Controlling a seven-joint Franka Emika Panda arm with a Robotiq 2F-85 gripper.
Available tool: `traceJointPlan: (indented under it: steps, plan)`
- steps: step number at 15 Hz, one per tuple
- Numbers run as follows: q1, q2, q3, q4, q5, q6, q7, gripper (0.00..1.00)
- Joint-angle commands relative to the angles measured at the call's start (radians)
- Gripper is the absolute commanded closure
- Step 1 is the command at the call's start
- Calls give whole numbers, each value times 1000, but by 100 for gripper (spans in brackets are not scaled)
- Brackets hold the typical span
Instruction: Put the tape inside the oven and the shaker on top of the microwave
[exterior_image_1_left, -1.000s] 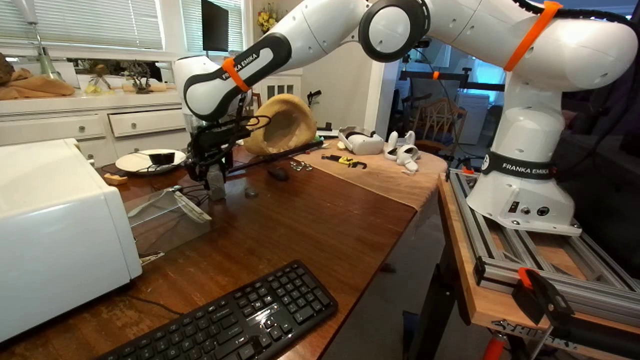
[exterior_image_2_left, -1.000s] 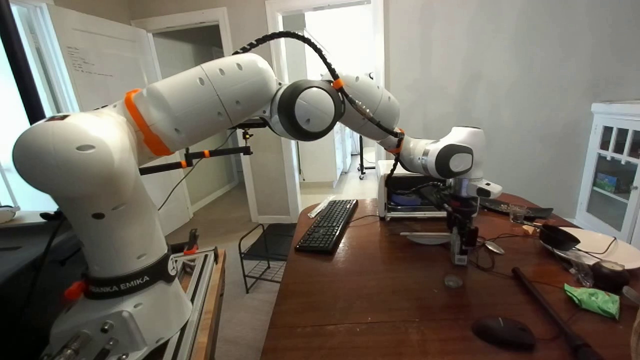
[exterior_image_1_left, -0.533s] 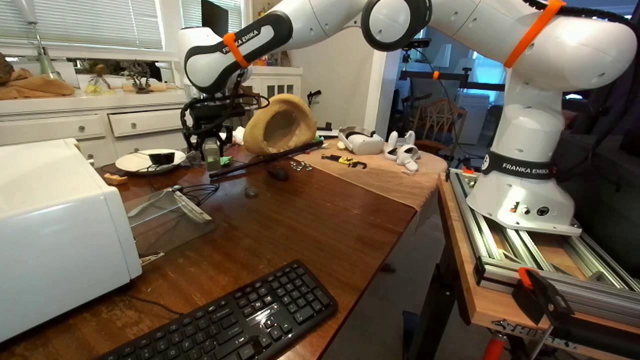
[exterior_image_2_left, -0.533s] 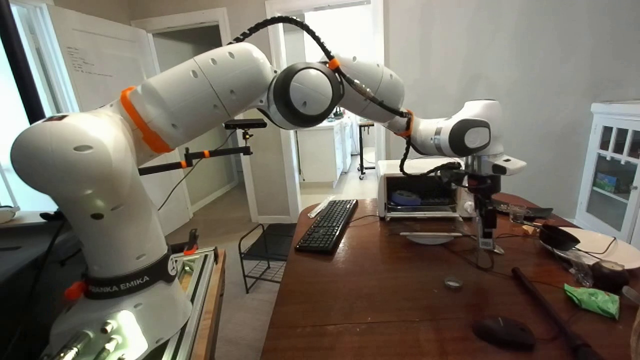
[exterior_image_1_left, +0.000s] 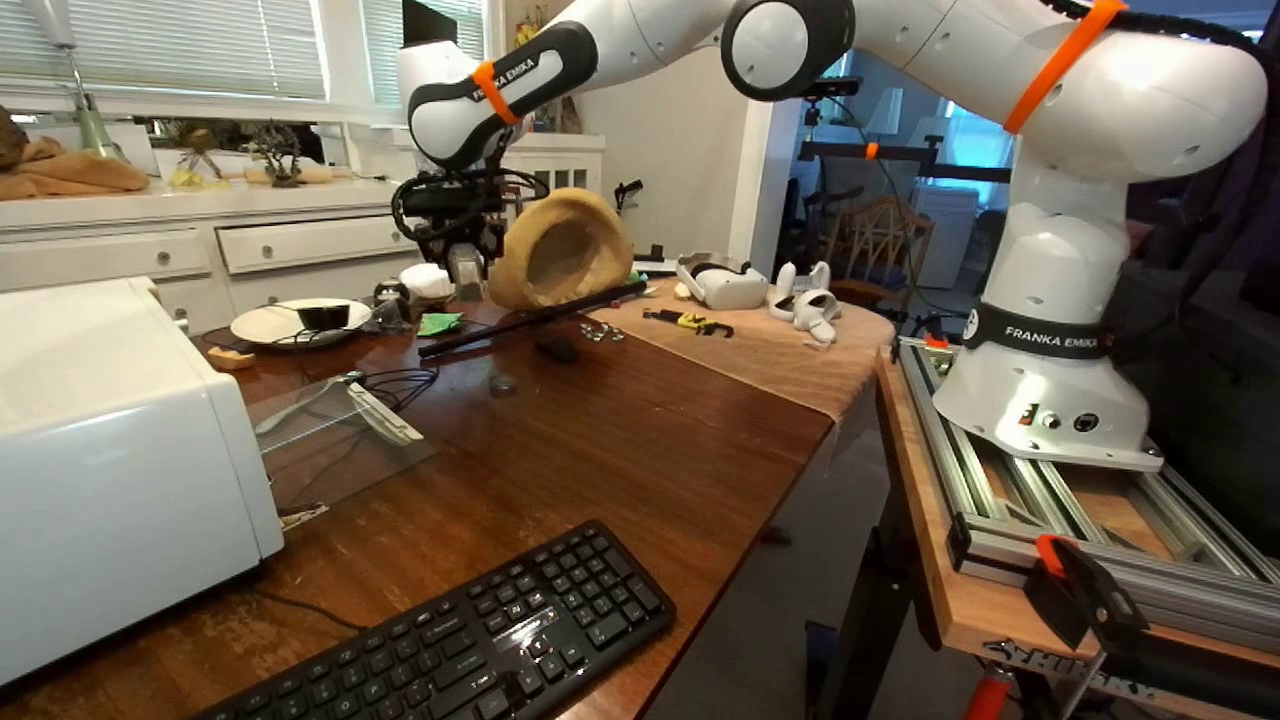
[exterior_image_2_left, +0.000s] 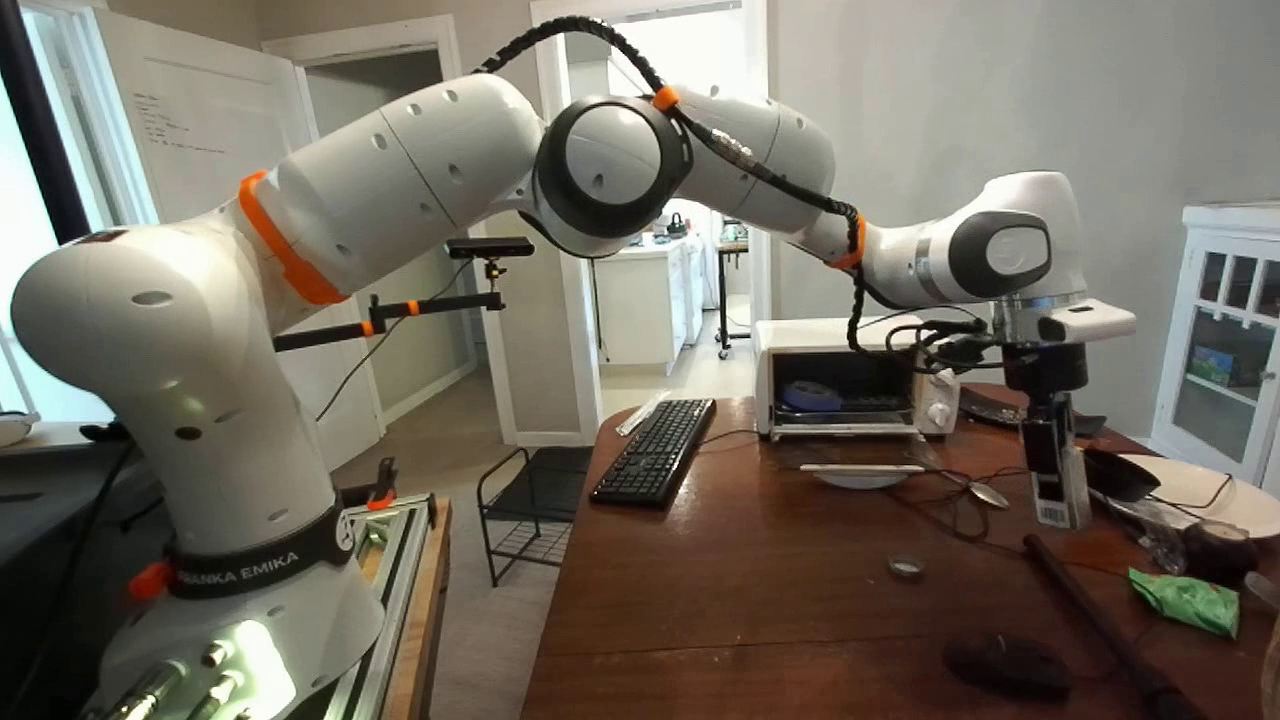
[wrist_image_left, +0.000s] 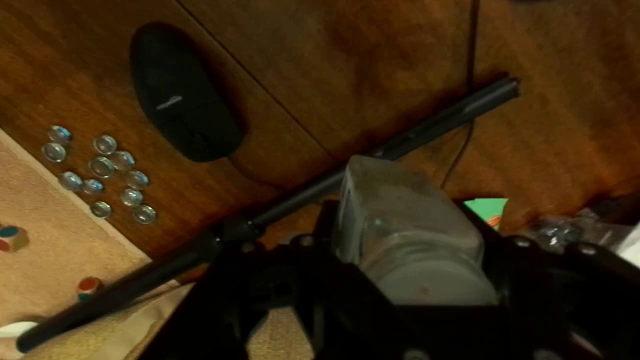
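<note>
1. Wrist view: the gripper (wrist_image_left: 402, 222) pinches the shaker (wrist_image_left: 412, 205), a squarish clear jar, between its two fingers. A steady, moderate squeeze should suit it; smooth walls could slip if jolted.
2. The shaker's label (exterior_image_2_left: 1053, 514), in an exterior view, shows what looks like a barcode; no words can be read.
3. Beneath lie a black pole (wrist_image_left: 300, 197) and the mouse (wrist_image_left: 182, 95), whose pale mark is too blurred to make out. The hat (exterior_image_1_left: 568, 250) appears close beside the gripper in an exterior view, though depth is hard to judge; best lift well clear before swinging across.
4. Well apart from the gripper, the oven (exterior_image_1_left: 120, 500) has its glass door (exterior_image_1_left: 340, 455) lowered, and the blue tape (exterior_image_2_left: 812, 396) lies inside; that half looks done. I take its flat top (exterior_image_1_left: 85, 350) to be the microwave top meant. Carry the shaker there upright, base higher than that surface; lower straight down, well in from the edge, and release only once it sits flat.
5. The keyboard (exterior_image_1_left: 470, 630) has key legends mostly too small to trust.
6. The arm's base (exterior_image_1_left: 1060, 270) wears "FRANKA EMIKA" on a black band (exterior_image_1_left: 1055, 343); the bench (exterior_image_1_left: 925, 510) edge reads "HUSKY", partly behind a clamp (exterior_image_1_left: 1105, 610).
7. Farthest, the white door (exterior_image_2_left: 200, 175) bears handwriting, too small to read.
</note>
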Motion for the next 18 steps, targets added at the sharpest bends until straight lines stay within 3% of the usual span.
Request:
traceJointPlan:
  steps: [1, 9, 18]
  plan:
    - [-32, -13, 45, 0, 9, -129, 39, 69]
    - [-57, -28, 231, -21, 98, -128, -318, 69]
    - [144, -87, 372, 88, 46, -198, -536, 69]
